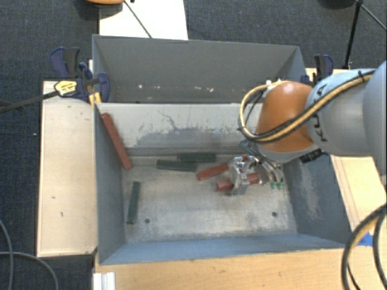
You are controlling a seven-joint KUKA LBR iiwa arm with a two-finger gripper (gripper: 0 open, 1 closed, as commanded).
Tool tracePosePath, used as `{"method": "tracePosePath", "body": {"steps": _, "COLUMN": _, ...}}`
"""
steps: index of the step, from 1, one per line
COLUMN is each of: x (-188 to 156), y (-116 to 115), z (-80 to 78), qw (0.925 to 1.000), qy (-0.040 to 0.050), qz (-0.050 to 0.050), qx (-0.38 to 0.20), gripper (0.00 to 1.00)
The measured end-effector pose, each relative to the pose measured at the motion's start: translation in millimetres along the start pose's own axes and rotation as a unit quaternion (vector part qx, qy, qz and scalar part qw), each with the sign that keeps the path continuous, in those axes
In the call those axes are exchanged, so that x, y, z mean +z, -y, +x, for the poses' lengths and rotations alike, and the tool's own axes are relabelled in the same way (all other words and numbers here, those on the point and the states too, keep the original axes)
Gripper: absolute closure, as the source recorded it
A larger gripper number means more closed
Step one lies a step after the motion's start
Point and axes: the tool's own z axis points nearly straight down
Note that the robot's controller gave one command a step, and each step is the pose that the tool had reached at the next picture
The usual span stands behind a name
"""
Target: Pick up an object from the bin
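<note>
My gripper (242,175) is low in the right half of the bin, its metal fingers down among a few reddish-brown blocks. One red-brown block (211,173) lies just left of the fingers, and a shorter one (226,186) sits right below them. Another red piece (253,179) shows at the fingers' right side. I cannot make out whether any of them is between the fingers.
Two dark green bars (184,161) lie by the back wall left of the gripper. Near the left wall a single dark green bar (132,202) rests on the floor. A long red-brown stick (116,141) leans in the back left corner. The arm's orange cover overhangs the bin's right side.
</note>
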Motion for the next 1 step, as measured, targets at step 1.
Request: {"method": "tracePosePath", "body": {"steps": 1, "x": 0.0, "y": 0.1, "z": 0.0, "qw": 1.0, "qy": 0.0, "qz": 0.0, "qx": 0.0, "gripper": 1.0}}
